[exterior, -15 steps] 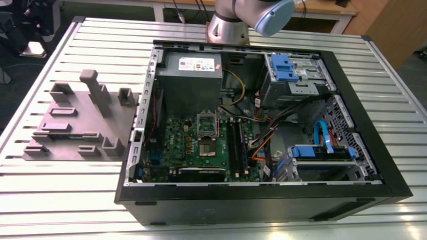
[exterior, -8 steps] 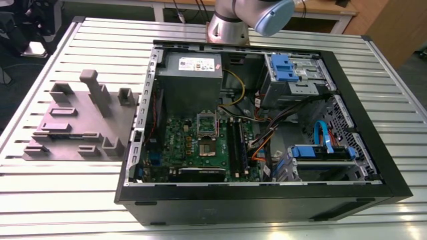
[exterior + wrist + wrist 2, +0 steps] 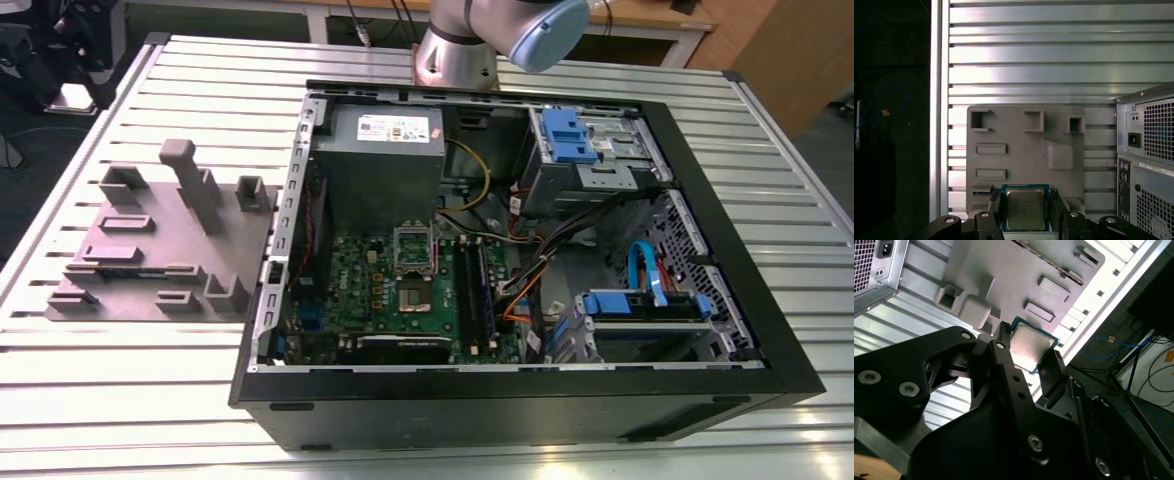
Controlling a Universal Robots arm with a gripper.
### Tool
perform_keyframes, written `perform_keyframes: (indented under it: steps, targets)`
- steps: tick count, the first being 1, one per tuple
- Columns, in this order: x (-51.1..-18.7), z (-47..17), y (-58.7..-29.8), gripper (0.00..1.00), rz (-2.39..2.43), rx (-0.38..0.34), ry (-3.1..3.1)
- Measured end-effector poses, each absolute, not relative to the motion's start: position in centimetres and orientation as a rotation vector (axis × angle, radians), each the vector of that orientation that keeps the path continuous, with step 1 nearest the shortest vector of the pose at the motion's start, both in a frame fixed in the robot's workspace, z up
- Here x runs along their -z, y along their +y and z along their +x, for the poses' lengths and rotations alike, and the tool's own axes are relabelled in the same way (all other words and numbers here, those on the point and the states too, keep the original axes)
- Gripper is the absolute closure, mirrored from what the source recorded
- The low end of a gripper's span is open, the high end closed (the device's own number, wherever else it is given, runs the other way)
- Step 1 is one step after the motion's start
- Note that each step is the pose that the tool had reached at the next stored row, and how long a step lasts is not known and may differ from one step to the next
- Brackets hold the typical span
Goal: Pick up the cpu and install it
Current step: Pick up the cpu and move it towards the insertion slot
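Gripper (image 3: 1025,212) closed on the cpu (image 3: 1025,209): two black fingers (image 3: 996,206) press against opposite edges of the chip, the gap between them no wider than the chip itself. Same grip in the second wrist view, gripper (image 3: 1029,354) pinching the cpu (image 3: 1032,346), whose shiny silver-grey top faces the camera inside a green-blue border. Chip is held level between the finger pads and apart from the surface behind it.

Behind the chip in both wrist views: grey fixture plate (image 3: 1019,132) with raised blocks and shallow rectangular pockets; also seen at (image 3: 1004,270). Plate lies flat on the slatted aluminium table (image 3: 1029,50).

Just beside the plate: rear panel of the computer case (image 3: 1149,150), perforated vents, power inlet (image 3: 1134,139).

Exterior view: fixture plate (image 3: 147,255) at the exterior view's left of the case, a little apart from its wall. Computer case (image 3: 507,400) lies on its side, side panel off. Inside: grey power supply (image 3: 380,150) at the far end, green motherboard (image 3: 367,300) nearer, square CPU socket (image 3: 415,285) in the middle of the board, black memory sticks (image 3: 474,290) just beside it, blue drive brackets (image 3: 567,130) at the exterior view's right. Robot arm (image 3: 487,35) stands beyond the case's far edge.
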State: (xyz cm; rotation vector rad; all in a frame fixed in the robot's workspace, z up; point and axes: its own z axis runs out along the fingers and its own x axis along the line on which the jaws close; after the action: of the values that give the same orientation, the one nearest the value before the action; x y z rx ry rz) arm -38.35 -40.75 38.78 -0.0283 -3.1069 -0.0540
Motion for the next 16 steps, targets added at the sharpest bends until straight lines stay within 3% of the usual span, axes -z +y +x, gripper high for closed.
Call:
perform_keyframes:
  steps: [16]
  targets:
    - [-38.78,-37.97,-40.75,0.53,-0.028,0.054,-3.107]
